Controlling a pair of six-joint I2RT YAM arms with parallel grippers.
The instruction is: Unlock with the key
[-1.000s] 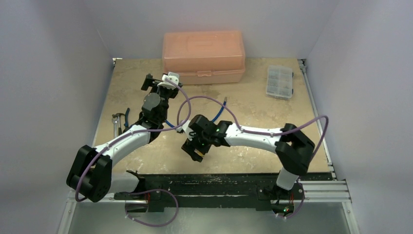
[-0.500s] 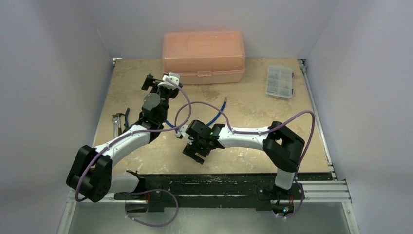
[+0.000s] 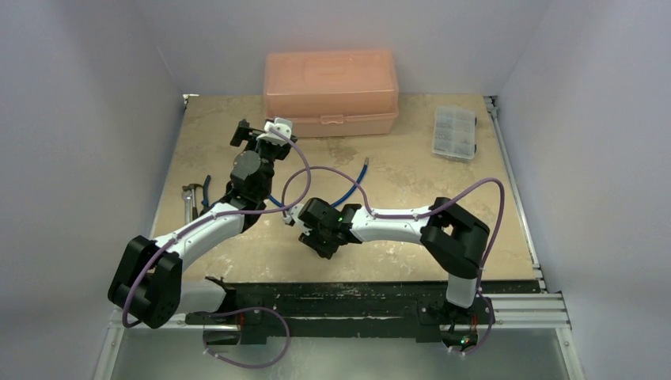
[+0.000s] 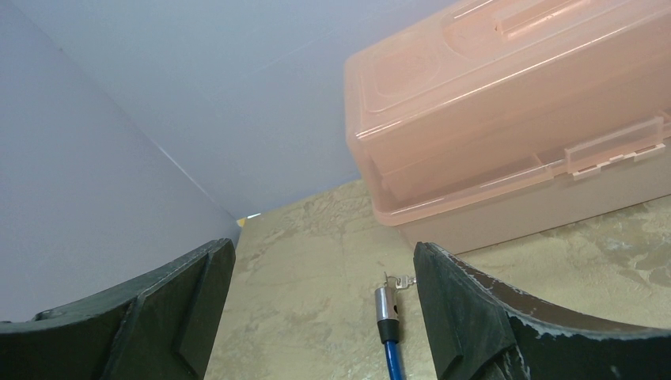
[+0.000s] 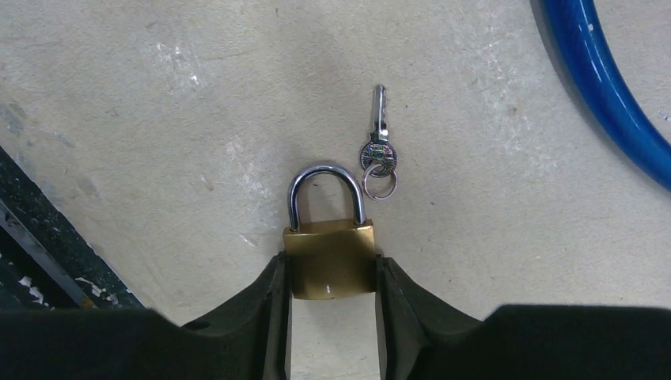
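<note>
The key (image 5: 378, 149) lay flat on the desk (image 5: 158, 95), in nobody's grip. It was just beside the right leg of the silver shackle (image 5: 326, 176), with its blade pointing away from the brass padlock (image 5: 329, 247) and its small ring (image 5: 380, 185) nearest the lock.

Your right jaws were closed on the padlock's body, one finger on each side, and the shackle stuck out ahead of them. The shackle looked seated in the body, so I judged the lock not yet opened.

Your left jaws stood wide apart and held nothing. They were raised over the far part of the desk and faced the pink plastic box (image 4: 506, 127). The metal end (image 4: 384, 302) of the blue cable (image 4: 392, 352) lay on the desk between and beyond them.

By my reading, you were early in the job. The lock was secured, and that was all. You had yet to pick up the key, put it into the keyhole and turn it until the shackle sprang. I couldn't see the keyhole in any view. The empty left jaws were well apart from the key, so they would have had to travel to fetch it.
</note>
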